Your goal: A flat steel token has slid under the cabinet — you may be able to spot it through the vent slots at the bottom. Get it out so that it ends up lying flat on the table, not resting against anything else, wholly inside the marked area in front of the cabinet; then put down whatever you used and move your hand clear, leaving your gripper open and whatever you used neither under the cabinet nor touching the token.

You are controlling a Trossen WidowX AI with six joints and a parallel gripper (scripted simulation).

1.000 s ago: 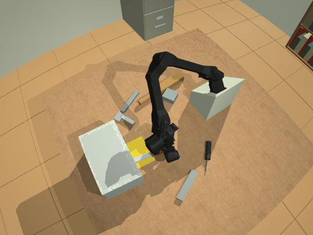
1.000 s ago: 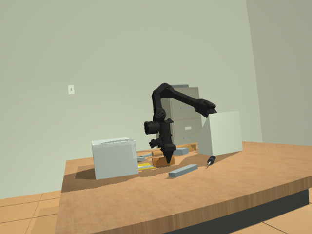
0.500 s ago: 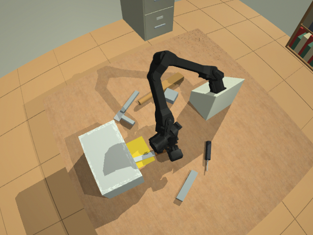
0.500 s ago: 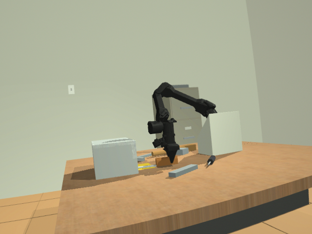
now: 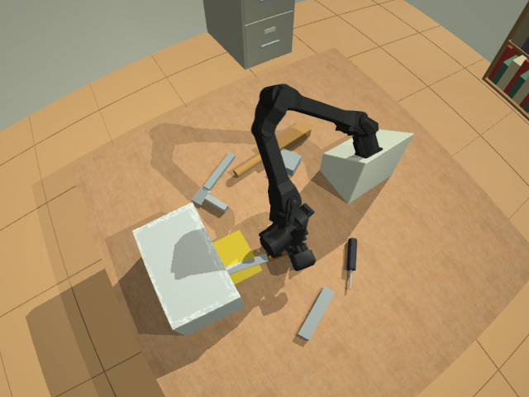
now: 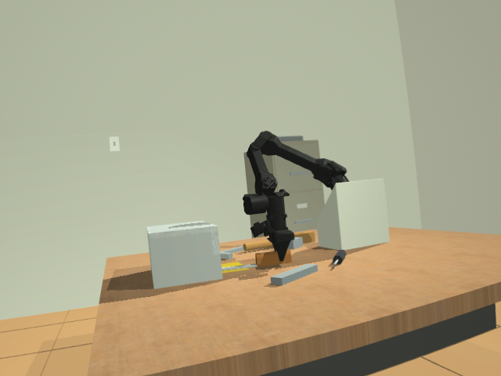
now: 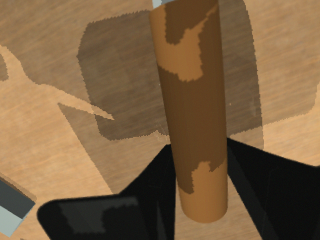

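Note:
My gripper point(image 5: 290, 253) point(image 6: 282, 258) point(image 7: 195, 146) is shut on the orange-brown handle point(image 6: 264, 258) point(image 7: 192, 110) of a tool, low over the table. The tool's flat grey blade point(image 5: 245, 264) point(image 6: 243, 267) runs from the handle across the yellow marked area point(image 5: 232, 247) point(image 6: 230, 265) to the front of the white cabinet point(image 5: 205, 294) point(image 6: 185, 257). The blade's far end is hidden by the cabinet. Only a bit of the blade shows at the top of the wrist view. I see no steel token; the vent slots do not show either.
A grey angled piece point(image 5: 199, 196), a tapered wooden piece point(image 5: 247, 165) and a grey block point(image 5: 293, 160) lie behind the arm. A grey bar point(image 5: 316, 313) point(image 6: 294, 274) and a screwdriver point(image 5: 351, 255) point(image 6: 340, 256) lie nearer. A pale wedge-shaped block point(image 5: 363, 184) point(image 6: 362, 214) stands by the arm's base.

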